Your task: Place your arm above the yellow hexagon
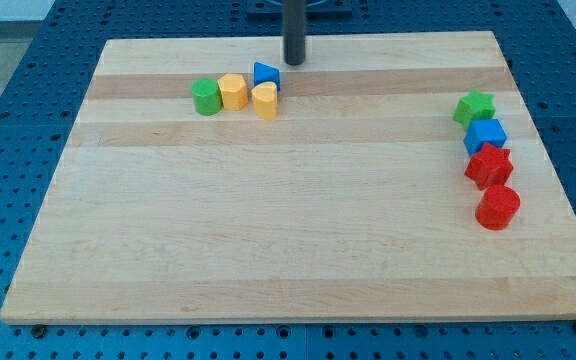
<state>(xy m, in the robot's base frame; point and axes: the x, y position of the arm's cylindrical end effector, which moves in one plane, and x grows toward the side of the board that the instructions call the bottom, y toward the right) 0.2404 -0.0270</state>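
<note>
The yellow hexagon [233,91] sits near the view's top left of the wooden board [288,250], between a green cylinder [206,97] on its left and a yellow heart-shaped block [265,100] on its right. A blue triangular block [266,75] lies just above the heart. My tip [295,63] is at the view's top centre, up and to the right of the yellow hexagon, a little right of the blue triangle and apart from all blocks.
At the view's right a column of blocks runs downward: a green star [474,107], a blue cube [486,134], a red star [489,165] and a red cylinder [498,207]. A blue perforated table surrounds the board.
</note>
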